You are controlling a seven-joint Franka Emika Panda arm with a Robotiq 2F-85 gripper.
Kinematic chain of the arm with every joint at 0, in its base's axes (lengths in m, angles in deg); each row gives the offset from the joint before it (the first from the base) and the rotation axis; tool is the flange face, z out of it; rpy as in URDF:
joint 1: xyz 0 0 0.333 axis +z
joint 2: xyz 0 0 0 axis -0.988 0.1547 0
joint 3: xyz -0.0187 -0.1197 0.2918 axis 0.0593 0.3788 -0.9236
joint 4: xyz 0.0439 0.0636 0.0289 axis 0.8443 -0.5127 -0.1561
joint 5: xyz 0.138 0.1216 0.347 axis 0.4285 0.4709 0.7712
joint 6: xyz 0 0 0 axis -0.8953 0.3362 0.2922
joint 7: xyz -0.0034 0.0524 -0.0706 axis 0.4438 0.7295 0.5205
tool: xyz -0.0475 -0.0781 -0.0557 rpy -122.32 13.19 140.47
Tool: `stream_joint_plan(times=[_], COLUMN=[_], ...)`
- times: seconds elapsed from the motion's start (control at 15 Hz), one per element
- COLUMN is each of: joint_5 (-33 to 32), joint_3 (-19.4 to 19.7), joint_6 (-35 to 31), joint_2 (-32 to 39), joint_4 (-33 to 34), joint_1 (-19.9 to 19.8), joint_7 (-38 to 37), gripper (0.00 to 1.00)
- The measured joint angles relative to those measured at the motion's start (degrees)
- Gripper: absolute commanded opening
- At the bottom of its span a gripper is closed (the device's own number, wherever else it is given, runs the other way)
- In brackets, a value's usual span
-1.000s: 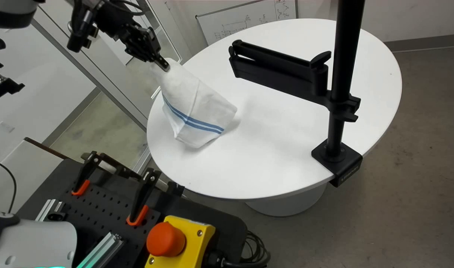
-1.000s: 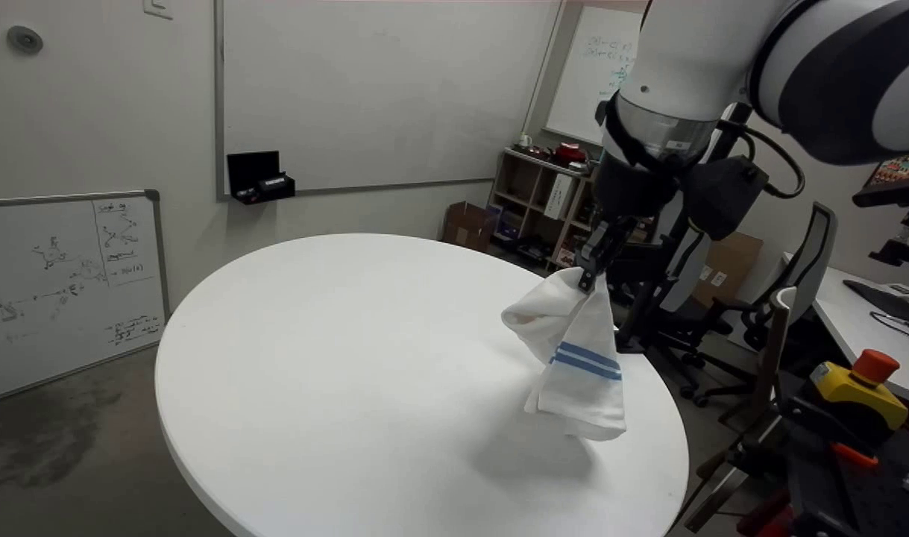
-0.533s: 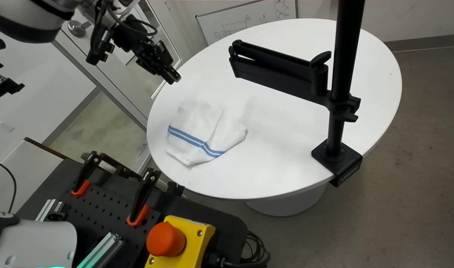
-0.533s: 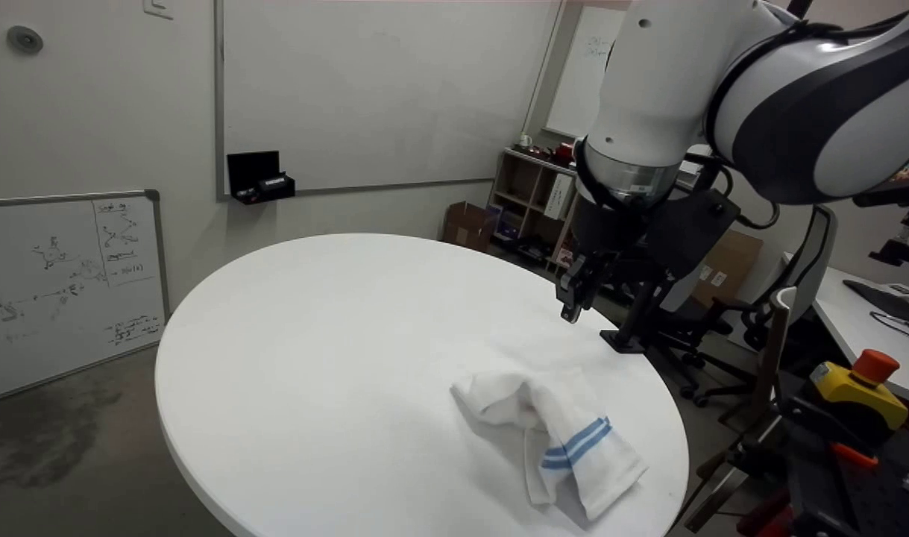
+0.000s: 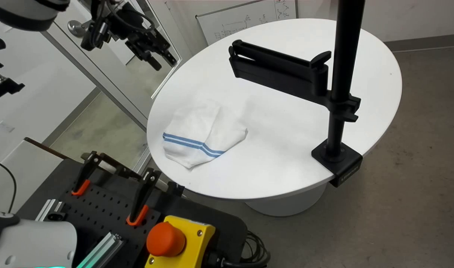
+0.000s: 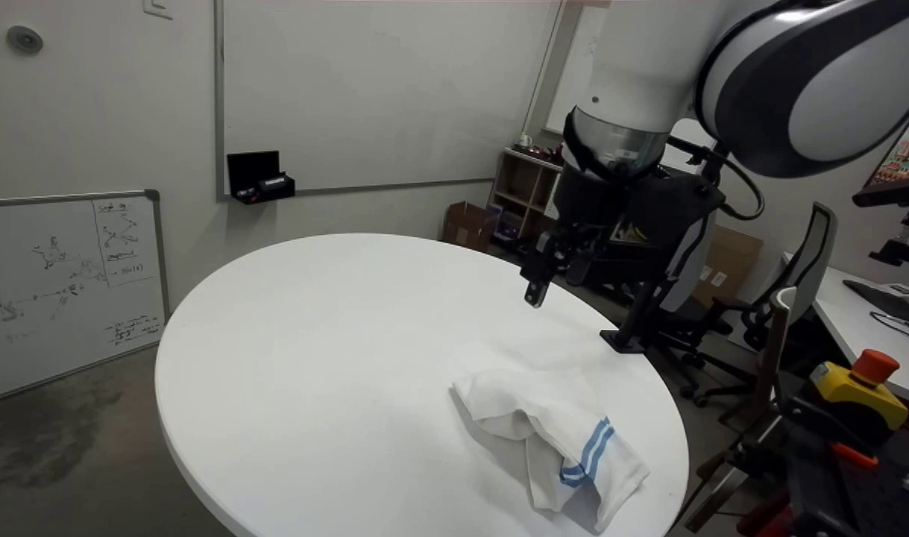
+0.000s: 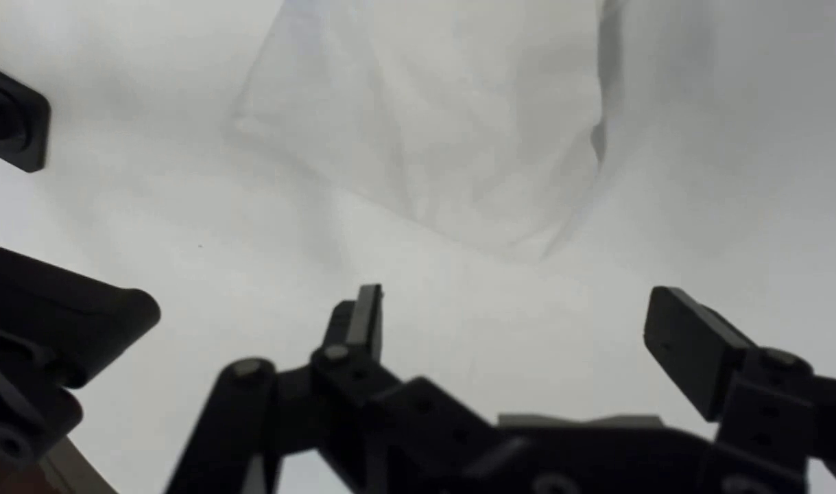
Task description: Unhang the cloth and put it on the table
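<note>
The white cloth (image 5: 200, 130) with blue stripes lies crumpled on the round white table (image 5: 271, 160), near the table's edge, in both exterior views. One raised fold shows on the cloth (image 6: 532, 403) in an exterior view. Above and apart from it hovers my gripper (image 5: 164, 64). In the wrist view the gripper (image 7: 514, 302) has its jaws spread wide, and only bare table shows between them. The cloth (image 7: 452, 123) fills the upper middle of that view, its stripes out of frame.
A black post (image 5: 340, 74) is clamped to the table's edge, and its folded black arm (image 5: 279, 70) reaches over the tabletop. Beside the table is a dark bench with clamps (image 5: 141, 197) and a yellow box with a red button (image 5: 166, 239).
A second ago the cloth hung from my shut gripper over the table. It has been let go and dropped onto the tabletop; the jaws have since opened wide and risen slightly.
</note>
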Motion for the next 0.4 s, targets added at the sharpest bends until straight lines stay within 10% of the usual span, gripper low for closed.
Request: stream_joint_plan(times=[0.4], joint_5=[9.3], joint_3=[-2.1], joint_6=[-0.6], joint_2=[-3.4], joint_4=[-0.4], joint_1=[0.0], joint_7=[8.2], gripper=[1.0])
